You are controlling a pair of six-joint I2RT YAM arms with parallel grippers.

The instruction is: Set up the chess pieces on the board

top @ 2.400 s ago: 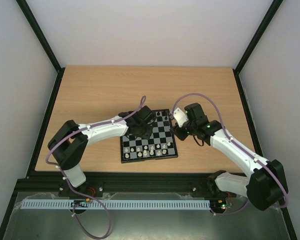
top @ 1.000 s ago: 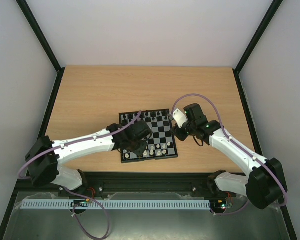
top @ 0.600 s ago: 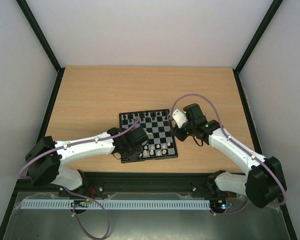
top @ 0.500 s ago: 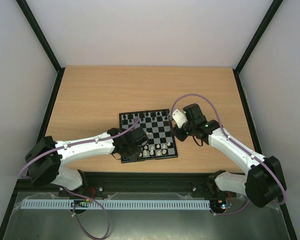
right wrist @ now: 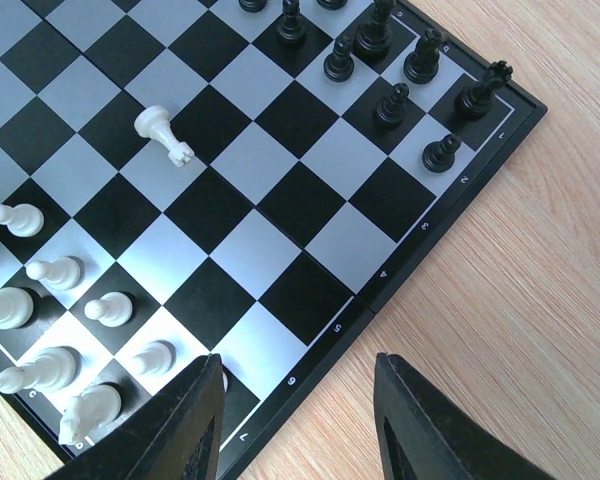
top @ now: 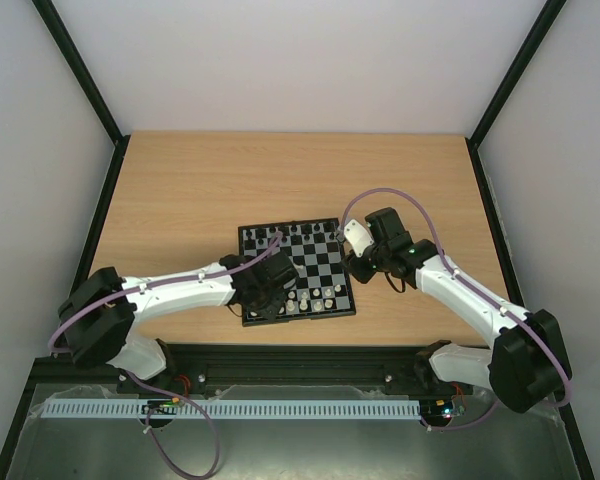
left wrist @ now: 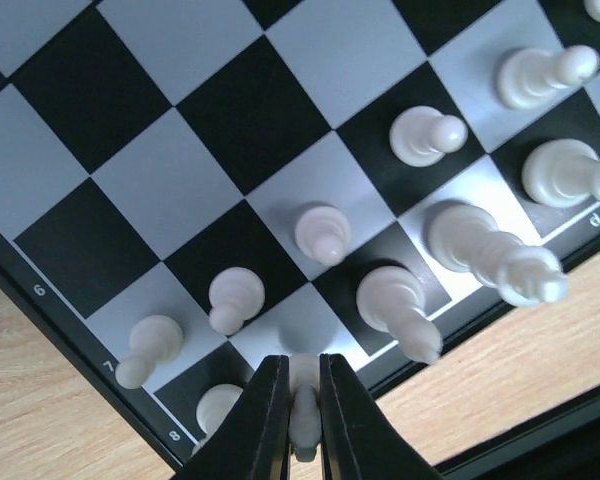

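Note:
The board (top: 320, 262) lies mid-table with black pieces (top: 292, 232) along its far rows and cream-white pieces (top: 318, 297) along its near rows. My left gripper (left wrist: 302, 425) is shut on a cream-white piece (left wrist: 305, 405), held just above a white square in the board's near-left corner (top: 263, 305). Several white pieces (left wrist: 418, 135) stand around it. My right gripper (right wrist: 295, 420) is open and empty over the board's right edge (right wrist: 380, 290). One white piece (right wrist: 164, 134) lies tipped over mid-board; black pieces (right wrist: 392, 104) stand at the far end.
The wooden table (top: 180, 190) surrounds the board. A black frame rail (top: 280, 355) runs along the near edge. Grey walls enclose the left, right and back.
My left arm has swung from the board's far-left area down to its near-left corner, carrying the piece. The right arm has barely moved.

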